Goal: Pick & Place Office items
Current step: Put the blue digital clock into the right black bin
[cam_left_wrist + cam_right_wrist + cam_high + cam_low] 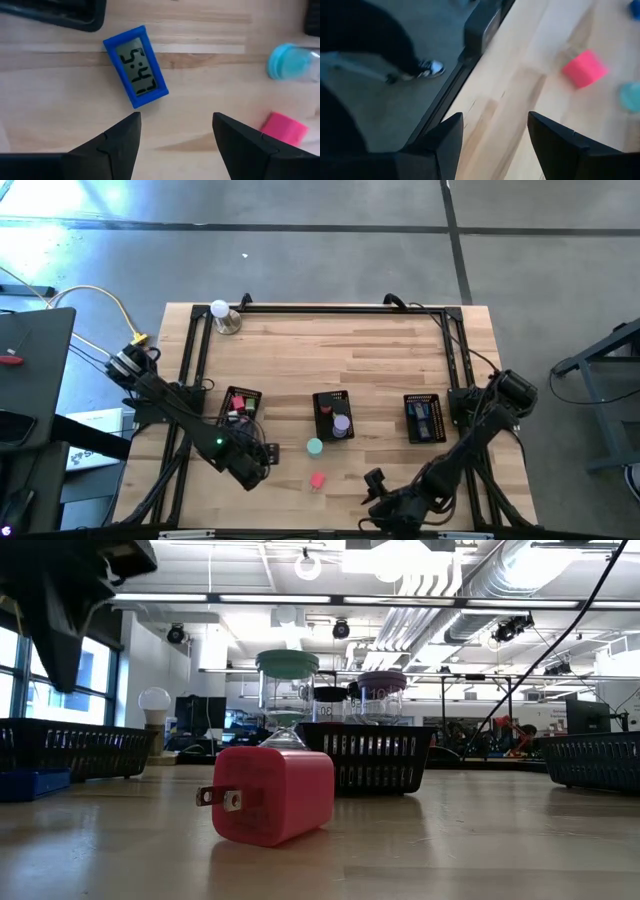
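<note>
1. High view shows three black mesh trays in a row across the middle of the desk (pixel 400 340): the left tray (pixel 241 406) holds reddish and dark pieces, the middle tray (pixel 332 416) a purple-capped sand timer and a red bit, the right tray (pixel 424 418) dark blue rectangles. Sorting looks well under way.
2. Loose on the desk, below the trays in that frame, lie a teal-capped sand timer and a pink block (pixel 317 480); both seem left to place.
3. Left wrist view adds a third loose item the high view hides under the arm: a blue clock (pixel 136 66) lying flat just ahead of the left gripper (pixel 176 131), whose fingers stand open and hold nothing.
4. Right wrist view shows the right gripper (pixel 495 131) at the desk's near edge, fingers apart and empty, the pink block well ahead, and a person's shoe on the floor.
5. Low view alone reveals the pink block as a plug-in charger with two prongs.
</note>
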Tool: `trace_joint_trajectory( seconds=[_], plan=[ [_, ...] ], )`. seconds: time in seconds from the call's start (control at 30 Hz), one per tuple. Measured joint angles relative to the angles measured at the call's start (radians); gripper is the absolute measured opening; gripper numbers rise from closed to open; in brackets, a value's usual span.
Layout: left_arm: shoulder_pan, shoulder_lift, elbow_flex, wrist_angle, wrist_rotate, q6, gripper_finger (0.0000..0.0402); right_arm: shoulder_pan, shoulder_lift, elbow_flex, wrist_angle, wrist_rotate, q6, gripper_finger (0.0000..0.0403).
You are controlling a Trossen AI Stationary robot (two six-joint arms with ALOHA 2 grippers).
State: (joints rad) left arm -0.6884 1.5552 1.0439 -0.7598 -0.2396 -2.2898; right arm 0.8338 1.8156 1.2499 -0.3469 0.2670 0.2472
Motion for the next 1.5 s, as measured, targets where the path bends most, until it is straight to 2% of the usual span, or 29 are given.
trace_joint_trajectory(
  seconds=[0.13, 0.47, 0.63, 1.1, 1.5],
  plan=[
    [0.0, 0.035, 0.0, 0.027, 0.025, -0.021, 0.0238, -0.013, 0.0, 0.0, -0.044, -0.092, -0.01, 0.021],
    [0.026, 0.055, 0.0, 0.02, 0.047, -0.136, 0.0238, -0.011, 0.0, 0.0, -0.092, -0.22, -0.112, 0.021],
    [0.072, 0.078, 0.0, 0.005, 0.115, -0.135, 0.0238, -0.012, 0.0, 0.0, -0.141, -0.273, -0.116, 0.021],
    [0.151, 0.161, 0.0, 0.005, 0.239, -0.106, 0.0238, -0.011, -0.001, -0.031, -0.161, -0.322, -0.148, 0.021],
    [0.158, 0.204, 0.004, 0.036, 0.253, -0.087, 0.0238, -0.012, -0.001, -0.054, -0.127, -0.329, -0.166, 0.021]
  ],
)
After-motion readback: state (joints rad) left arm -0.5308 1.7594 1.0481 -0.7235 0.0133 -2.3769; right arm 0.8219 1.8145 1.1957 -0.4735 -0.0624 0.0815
